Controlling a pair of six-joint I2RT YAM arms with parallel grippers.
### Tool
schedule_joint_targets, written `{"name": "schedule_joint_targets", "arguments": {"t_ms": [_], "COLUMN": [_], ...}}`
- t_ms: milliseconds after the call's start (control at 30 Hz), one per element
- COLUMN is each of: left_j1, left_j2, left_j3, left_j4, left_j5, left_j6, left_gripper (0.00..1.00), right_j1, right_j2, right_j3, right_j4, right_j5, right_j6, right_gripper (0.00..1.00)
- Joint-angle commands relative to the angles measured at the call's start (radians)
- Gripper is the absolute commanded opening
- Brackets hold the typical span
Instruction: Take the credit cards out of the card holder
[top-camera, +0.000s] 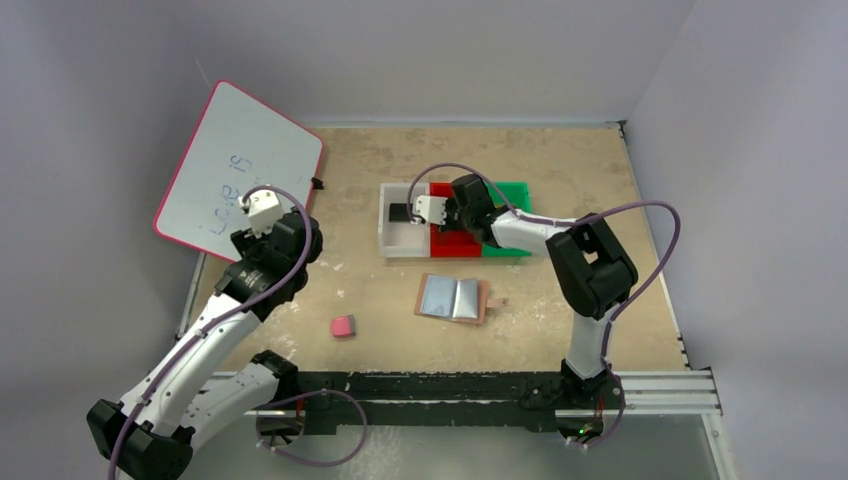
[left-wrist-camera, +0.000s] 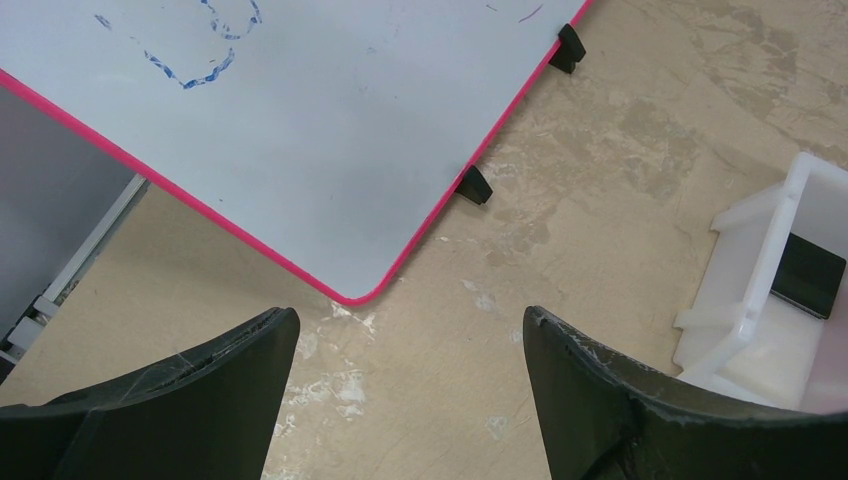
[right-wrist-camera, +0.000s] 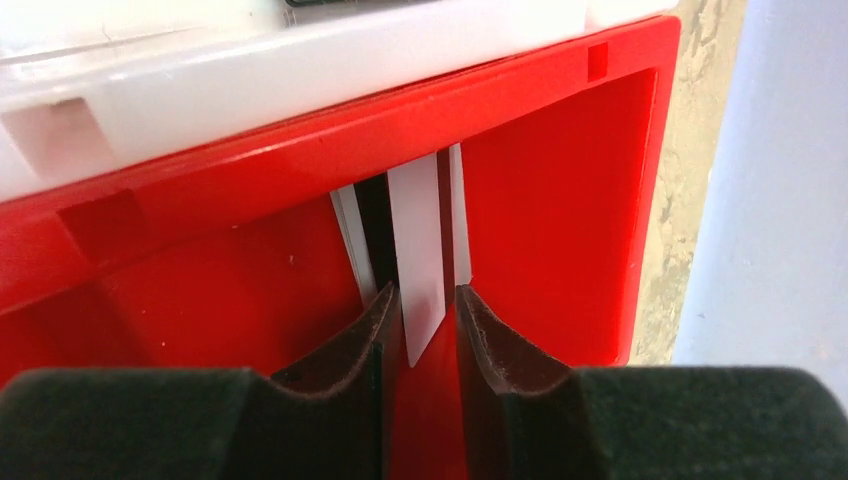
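At the red bin (right-wrist-camera: 560, 200), the right tool (right-wrist-camera: 425, 292)
Its jaws stand parted around a pale card (right-wrist-camera: 420, 240), its face hard to make out; the left tool (left-wrist-camera: 410, 340) gapes empty.

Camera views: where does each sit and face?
Top external: above and behind, looking down on the beige table; both arms show.
Left wrist: on the left arm, faces the pink-rimmed whiteboard; open left hand shows.
Right wrist: on the right arm, faces into the red plastic bin; right hand flanks a pale thin plastic card.
Shared: top and left wrist show the white plastic bin.
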Motion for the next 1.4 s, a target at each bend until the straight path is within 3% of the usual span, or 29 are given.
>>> {"name": "schedule_joint_targets", "arguments": {"t_ms": [0, 67, 133, 400, 600, 800, 900, 967, 1067, 1367], "left_j1": [0.007, 0.007, 0.007, 0.007, 0.007, 0.007, 0.007, 0.007, 0.007, 0.007], "left_j2": [0.005, 0.011, 0.015, 0.024, 0.026, 0.028, 0.029, 0.031, 0.036, 0.051], "left_j3": [0.004, 0.003, 0.005, 0.006, 0.006, 0.006, 0.007, 0.007, 0.008, 0.01], "left_j4": [0.005, 0.004, 0.002, 0.001, -0.001, -0.004, -0.004, -0.004, -0.003, -0.003], "left_j5": [-0.021, -0.018, -0.017, -0.017, -0.017, -0.02, -0.02, -0.02, -0.017, -0.013], "left_j6": [0.001, 0.002, 0.004, 0.005, 0.005, 0.006, 0.005, 0.005, 0.006, 0.008], "left_gripper": [0.83, 0.83, 0.82, 0.82, 0.82, 0.82, 0.82, 0.82, 0.82, 0.82], "right_j1": [-0.01, -0.011, -0.011, -0.011, -0.01, -0.011, -0.011, -0.011, -0.01, 0.011], "right_j2": [-0.012, -0.007, -0.001, 0.008, -0.097, -0.256, -0.281, -0.252, -0.233, -0.123], "right_j3": [0.051, 0.056, 0.062, 0.068, 0.039, -0.015, 0.032, 0.094, 0.079, 0.064], "right_j4": [-0.017, -0.018, -0.017, 0.016, 0.098, 0.189, 0.029, -0.133, -0.162, -0.194], "right_j5": [0.004, 0.01, 0.017, 0.037, 0.036, 0.039, 0.121, 0.09, 0.043, 0.021], "right_j6": [-0.008, -0.005, 0.004, 0.036, 0.142, 0.623, 0.947, 1.085, 1.176, 1.294], "right_gripper": [0.3, 0.3, 0.42, 0.43, 0.43, 0.43, 0.43, 0.36, 0.19, 0.09]}}
